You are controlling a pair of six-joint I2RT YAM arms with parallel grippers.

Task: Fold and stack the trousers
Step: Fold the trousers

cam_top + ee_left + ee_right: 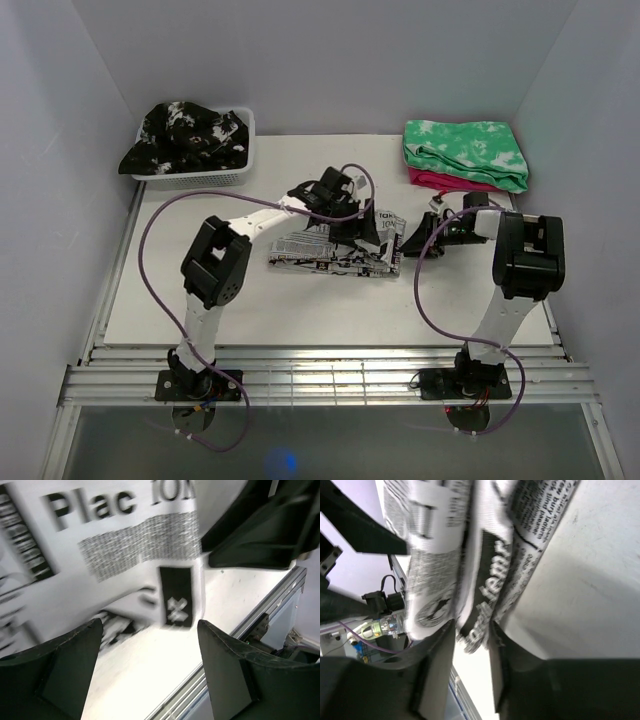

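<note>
The right wrist view shows the right tool (pixel 472 652) narrowly open at the trousers (pixel 470 555); the left tool (pixel 150 645) gapes wide.

Around the one pair of trousers (pixel 330 252) stand two grippers, left gripper (pixel 362 232) and right gripper (pixel 412 241). Beyond it sit one basket (pixel 240 160) and one green cloth (pixel 465 150).

trousers (pixel 335 250): we see white cloth with black newsprint text
garment (pixel 185 137), upper left: black, white splotches
basket (pixel 195 178): white
cloth (pixel 466 150), upper right: green-white mottled over pink
table (pixel 260 300): white
cables (pixel 150 235): purple
</note>
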